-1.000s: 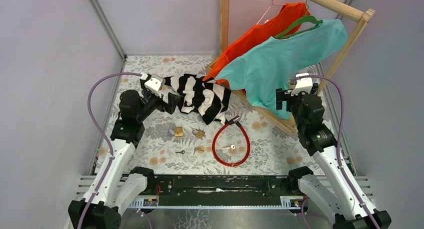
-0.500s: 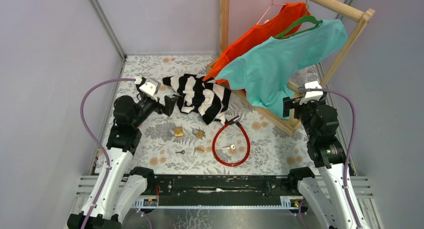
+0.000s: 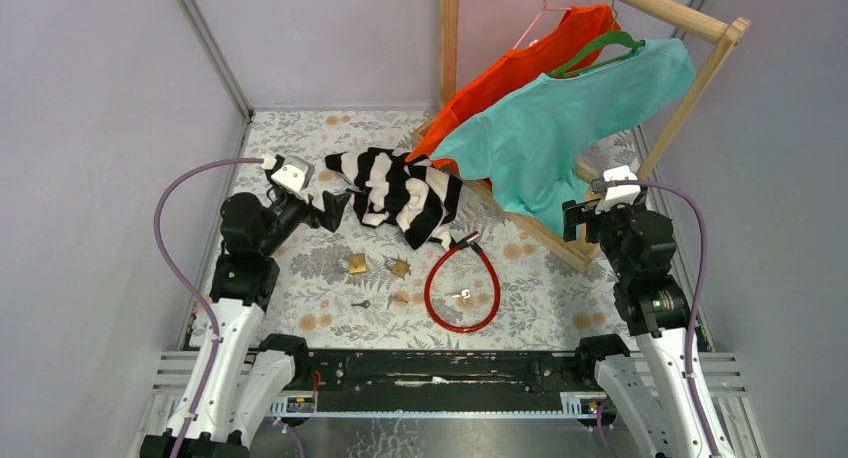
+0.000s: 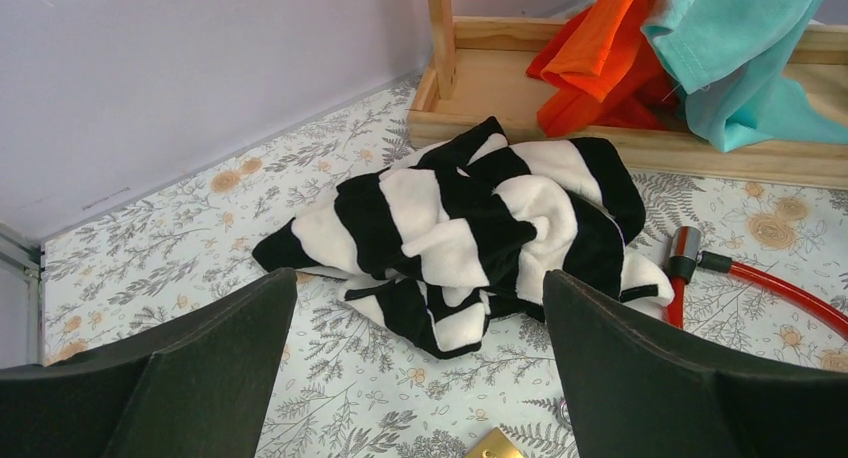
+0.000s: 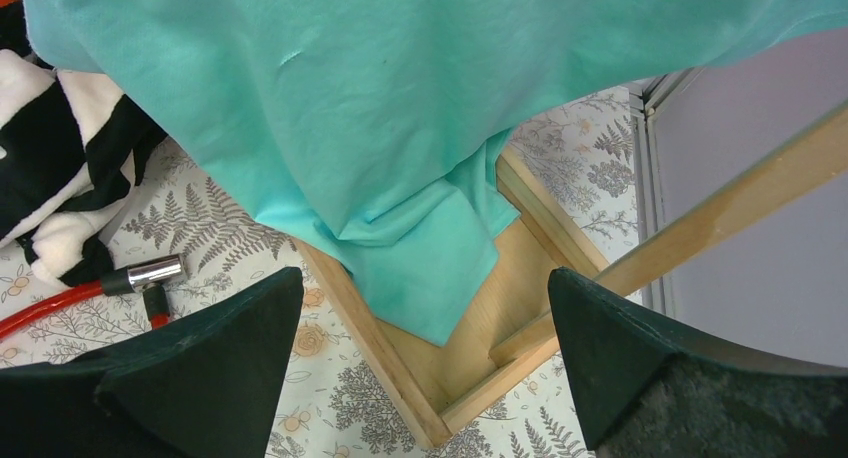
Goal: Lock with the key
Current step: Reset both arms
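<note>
Top external view: the small dark key lies flat on the floral tablecloth, just near of the left brass padlock and the right brass padlock. The red cable lock coils to their right. Neither arm holds anything. The left gripper hangs with its fingers wide apart above the striped garment, far of the locks. The right gripper is equally spread and empty, facing the teal shirt and the wooden rack at the far right. The step in hand looks like the first reach. To do it well, the left arm should swing toward the near side and come down straight over the key, fingers straddling its thin shaft. It will probably need to pinch right at the cloth, as the key is so flat. The right arm would best leave the rack and steady a padlock, keyhole turned toward the key. Compared with a second ago, the left arm has pulled slightly left, off the garment's edge, and the right arm has shifted right and nearer. The objects on the cloth lie as they did.
</note>
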